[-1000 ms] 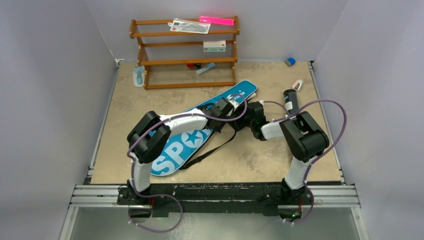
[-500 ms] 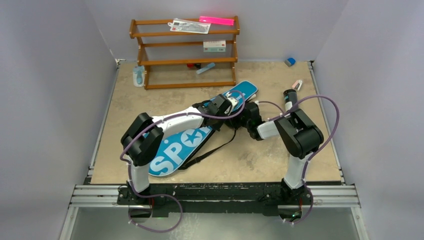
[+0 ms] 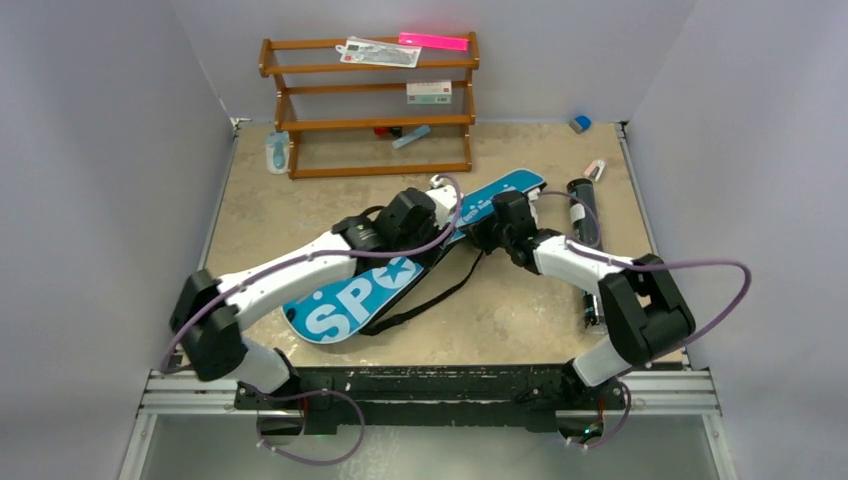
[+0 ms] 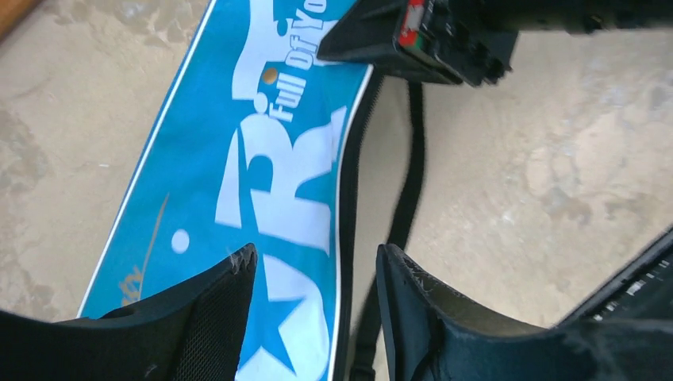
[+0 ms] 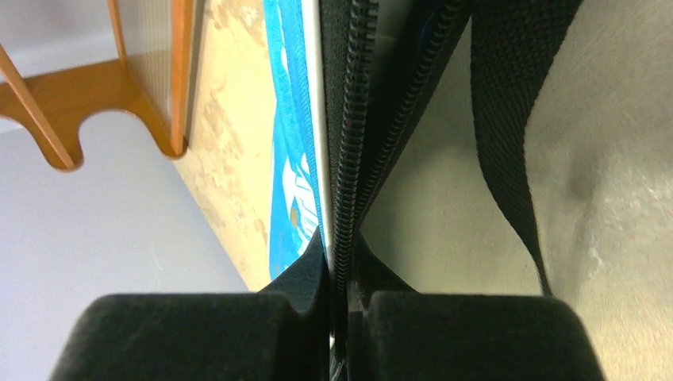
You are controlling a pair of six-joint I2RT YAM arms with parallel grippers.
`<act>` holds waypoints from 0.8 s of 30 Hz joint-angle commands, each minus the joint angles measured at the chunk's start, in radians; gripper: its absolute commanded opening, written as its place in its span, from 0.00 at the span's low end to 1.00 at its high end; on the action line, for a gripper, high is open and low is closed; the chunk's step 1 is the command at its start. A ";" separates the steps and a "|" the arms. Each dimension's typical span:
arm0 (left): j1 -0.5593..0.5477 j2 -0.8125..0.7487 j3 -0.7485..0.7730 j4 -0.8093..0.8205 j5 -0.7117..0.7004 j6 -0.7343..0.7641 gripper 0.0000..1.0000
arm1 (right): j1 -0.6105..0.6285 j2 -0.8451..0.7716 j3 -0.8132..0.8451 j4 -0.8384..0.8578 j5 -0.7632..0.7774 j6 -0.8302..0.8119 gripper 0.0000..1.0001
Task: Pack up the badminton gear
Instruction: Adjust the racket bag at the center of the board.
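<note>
**Blue bag** (image 3: 345, 308): racket-shaped, with large white lettering. It is laid aslant on the table (image 3: 520, 325), its zippered edge held up by the right gripper, wide end toward the near left and narrow end toward the far right. Its black strap (image 3: 440, 300) is trailed loose on the table along the right edge.

**Zipper** (image 5: 349, 159): black, run along the bag's right edge. In the right wrist view it is seen between the blue face and the strap.

**Right gripper** (image 5: 337, 294): closed tight on the bag's zippered edge, with both pads pressed together and the zipper pinched between them. From above it is seen at the bag's narrow half (image 3: 483, 232).

**Left gripper** (image 4: 313, 309): fingers (image 4: 206, 317) held apart, with nothing between them. It is placed over the bag's lettered face and black edge, just beside the right gripper. Whether the bag is touched cannot be told.

**Black tube** (image 3: 583, 200): found at the right of the table, near the bag's narrow end and apart from it. It is partly hidden by the right arm, and it is lying on the table.

**Wooden rack** (image 3: 370, 100): three tiers, set against the far wall, with small items kept on its shelves.

**Pale-blue bottle** (image 3: 277, 152): stood just left of the rack.
</note>
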 commanded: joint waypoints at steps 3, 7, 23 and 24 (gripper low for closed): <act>-0.023 -0.247 -0.070 -0.037 -0.021 -0.025 0.57 | -0.033 -0.122 0.103 -0.186 0.128 -0.064 0.00; -0.025 -0.349 -0.118 -0.072 0.005 0.006 0.60 | -0.073 -0.104 0.205 -0.267 0.108 -0.178 0.00; -0.029 -0.640 -0.327 -0.143 0.131 0.289 0.78 | -0.223 0.060 0.723 -0.693 0.027 -0.358 0.00; -0.030 -0.648 -0.334 -0.141 0.131 0.288 0.79 | -0.223 0.066 0.731 -0.695 0.025 -0.352 0.00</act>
